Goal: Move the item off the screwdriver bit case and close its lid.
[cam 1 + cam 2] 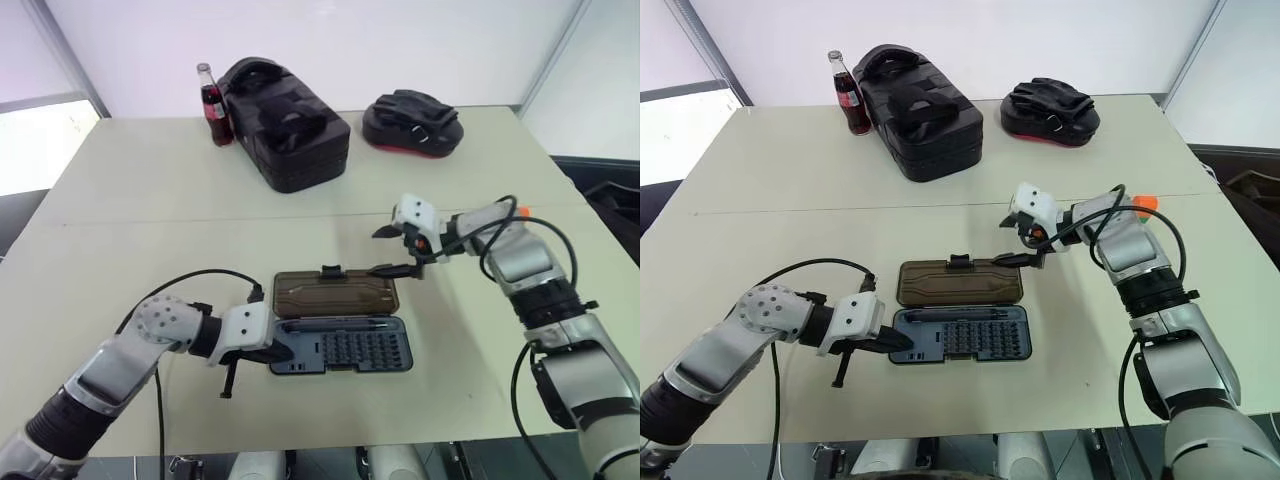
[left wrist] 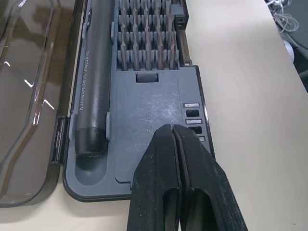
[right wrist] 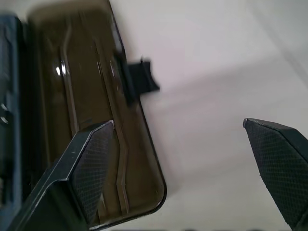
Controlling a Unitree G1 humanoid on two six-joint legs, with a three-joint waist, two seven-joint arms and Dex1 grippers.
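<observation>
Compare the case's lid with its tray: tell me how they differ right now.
The lid is translucent smoky brown and holds nothing; the tray is opaque dark grey, filled with rows of bits and a slim driver. The lid lies on the far side, the tray nearer the robot. Both are flat rectangles of equal size, hinged together and lying open on the table.

Open case at lower centre of the worktop (image 1: 150, 190)

The flat dark grey plastic screwdriver bit case (image 1: 343, 348) lies below its flung-back translucent smoky-brown lid (image 1: 335, 294); bulky black strike pad upper centre.
</observation>
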